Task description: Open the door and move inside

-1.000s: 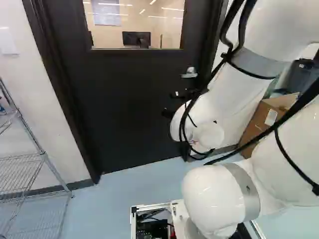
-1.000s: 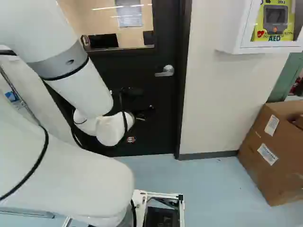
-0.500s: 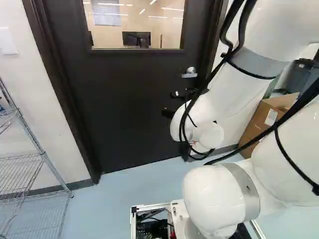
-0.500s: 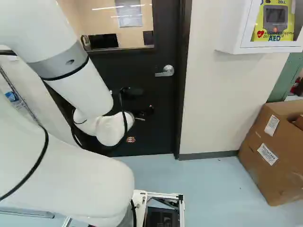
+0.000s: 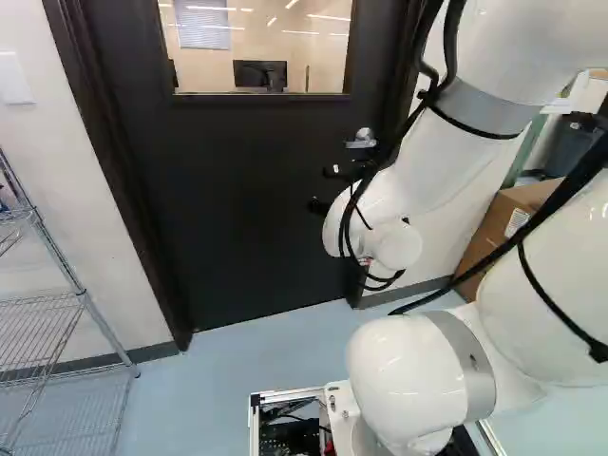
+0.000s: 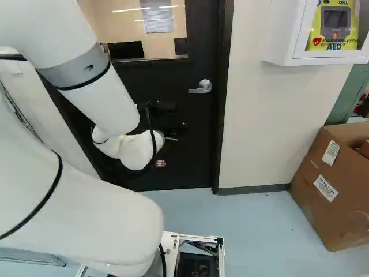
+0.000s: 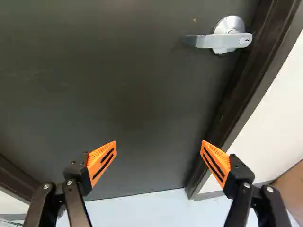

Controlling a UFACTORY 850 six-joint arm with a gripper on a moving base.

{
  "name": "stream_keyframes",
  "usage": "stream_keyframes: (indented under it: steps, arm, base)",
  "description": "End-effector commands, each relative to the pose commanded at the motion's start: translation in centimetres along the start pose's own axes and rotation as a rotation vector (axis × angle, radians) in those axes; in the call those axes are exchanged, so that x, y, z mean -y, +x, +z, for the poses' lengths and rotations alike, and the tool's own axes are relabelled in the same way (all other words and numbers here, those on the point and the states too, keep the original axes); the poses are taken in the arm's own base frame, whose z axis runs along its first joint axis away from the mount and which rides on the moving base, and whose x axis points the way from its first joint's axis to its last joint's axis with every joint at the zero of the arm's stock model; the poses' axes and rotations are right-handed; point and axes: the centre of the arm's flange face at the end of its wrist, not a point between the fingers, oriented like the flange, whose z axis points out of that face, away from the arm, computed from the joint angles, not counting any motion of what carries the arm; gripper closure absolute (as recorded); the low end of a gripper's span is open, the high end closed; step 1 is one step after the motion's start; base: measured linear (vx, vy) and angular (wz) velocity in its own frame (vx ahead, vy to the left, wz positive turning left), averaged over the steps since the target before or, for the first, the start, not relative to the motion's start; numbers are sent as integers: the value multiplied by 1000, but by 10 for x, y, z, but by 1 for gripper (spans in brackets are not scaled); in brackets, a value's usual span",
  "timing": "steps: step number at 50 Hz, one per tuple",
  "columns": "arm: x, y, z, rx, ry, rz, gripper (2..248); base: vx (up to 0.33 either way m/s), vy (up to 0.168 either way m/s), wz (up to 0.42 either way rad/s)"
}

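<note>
Ahead of the white arm (image 5: 432, 171), the dark door (image 5: 237, 199) stands closed, its silver lever handle (image 7: 218, 40) near the door frame (image 7: 253, 75). The claw (image 5: 325, 188) is in front of the door, its two fingers spread wide apart, with the handle farther ahead, clear of the orange pads (image 7: 102, 163). A cardboard box (image 6: 334, 184) sits on the floor (image 6: 253, 225).

Wht wall (image 6: 259, 115), dk baseboard (image 6: 253, 189), lt blue floor (image 5: 237, 366). Left base view, L side: wire rack (image 5: 81, 293), wall plate (image 5: 13, 78) higher up. Right base view, R side: cardboard box (image 6: 323, 199) on floor, wht cabinet (image 6: 282, 34) on wall w/ yellow unit (image 6: 336, 26). Rm thru glass: monitor (image 5: 259, 74), blinds (image 5: 201, 24), bright light strips (image 5: 207, 9).
</note>
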Motion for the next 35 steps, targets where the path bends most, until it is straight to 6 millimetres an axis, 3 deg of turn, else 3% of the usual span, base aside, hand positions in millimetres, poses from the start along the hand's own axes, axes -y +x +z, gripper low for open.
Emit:
stream_keyframes:
  steps: [35]
  arm:
    - [0,46,26,-84,-1,0,3]
  base:
    - [0,0,0]
